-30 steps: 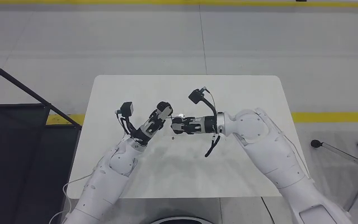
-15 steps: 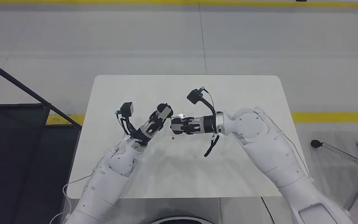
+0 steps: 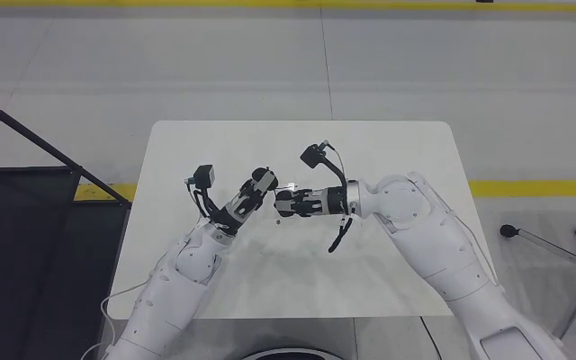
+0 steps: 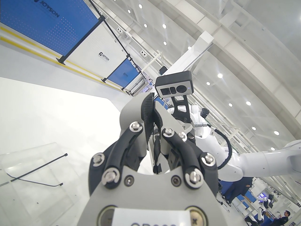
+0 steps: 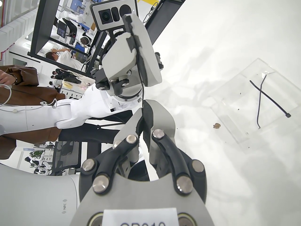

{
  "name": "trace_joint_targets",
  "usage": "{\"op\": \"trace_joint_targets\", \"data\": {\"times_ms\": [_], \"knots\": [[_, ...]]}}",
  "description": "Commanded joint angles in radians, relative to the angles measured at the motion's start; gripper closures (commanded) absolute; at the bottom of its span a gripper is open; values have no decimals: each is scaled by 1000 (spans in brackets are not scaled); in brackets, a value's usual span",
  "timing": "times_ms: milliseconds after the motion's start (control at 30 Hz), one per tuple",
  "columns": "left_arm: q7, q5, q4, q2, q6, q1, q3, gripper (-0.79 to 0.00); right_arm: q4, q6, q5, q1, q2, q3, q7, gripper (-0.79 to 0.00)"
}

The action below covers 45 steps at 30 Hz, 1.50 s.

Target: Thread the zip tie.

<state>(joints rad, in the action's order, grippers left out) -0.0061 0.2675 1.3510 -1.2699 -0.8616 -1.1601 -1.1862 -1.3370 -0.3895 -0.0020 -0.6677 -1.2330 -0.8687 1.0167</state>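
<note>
Black zip tie [image 5: 141, 90] hangs above the middle of the tabletop [image 3: 387, 153], my right claw pinching it and my left claw [image 4: 151, 109] closing on it. I see no loop, so I judge the tail is not yet through the head.

The zip tie [image 5: 142, 90] was a thin black strap, held clear of the table over its middle, a little left of centre. It ran nearly straight between the two grippers. One end was pinched in the right gripper [image 5: 144, 110]. The other lay flat along the pads of the left gripper [image 5: 129, 23], whose fingers were closing on it. Two more zip ties [image 5: 270, 98], also black and unlooped, lay crossed on a clear tray [image 5: 225, 118] on the table.
</note>
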Motion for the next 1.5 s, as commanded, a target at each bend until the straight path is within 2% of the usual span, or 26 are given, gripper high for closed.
{"op": "trace_joint_targets", "data": {"times_ms": [0, 167, 200, 267, 333, 367, 500, 667, 833, 1200, 1300, 1467], "knots": [[1, 1, 1, -1, 1, -1, -1, 0, 0, 0, 0, 0, 0, 0, 1, 0], [6, 8, 2, -2, 1, -4, -8, 0, 1, 2, -2, 2, -1, 1, 8, -9], [9, 12, 2, -2, 3, -5, -11, 0, 1, 4, -2, 4, 0, 0, 10, -160], [22, 27, 4, -1, 15, -7, -27, 0, 2, 9, -8, 9, 1, -7, 15, -545], [38, 49, 10, 1, 25, -14, -49, 0, 0, 23, -26, 15, 5, -19, 14, -742], [46, 56, 14, 2, 28, -19, -61, 0, -3, 29, -33, 17, 7, -25, 15, -760], [77, 90, 29, 11, 37, -52, -123, 0, -2, 116, -132, 36, 13, -35, 3, -785], [106, 127, 54, 22, 37, -113, -195, 0, 37, 246, -228, 71, -2, 16, -28, -785], [148, 138, 76, 29, 26, -174, -257, 0, 84, 299, -256, 102, -19, 58, -40, -785], [154, 138, 82, 30, 23, -181, -263, 0, 94, 314, -251, 91, -21, 57, -64, -785], [153, 158, 96, 28, 71, -187, -260, 0, 133, 339, -213, 90, -30, 59, -92, -785], [219, 248, 113, 22, 119, -202, -256, 0, 216, 366, -169, 114, -50, 69, -122, -785]]}}
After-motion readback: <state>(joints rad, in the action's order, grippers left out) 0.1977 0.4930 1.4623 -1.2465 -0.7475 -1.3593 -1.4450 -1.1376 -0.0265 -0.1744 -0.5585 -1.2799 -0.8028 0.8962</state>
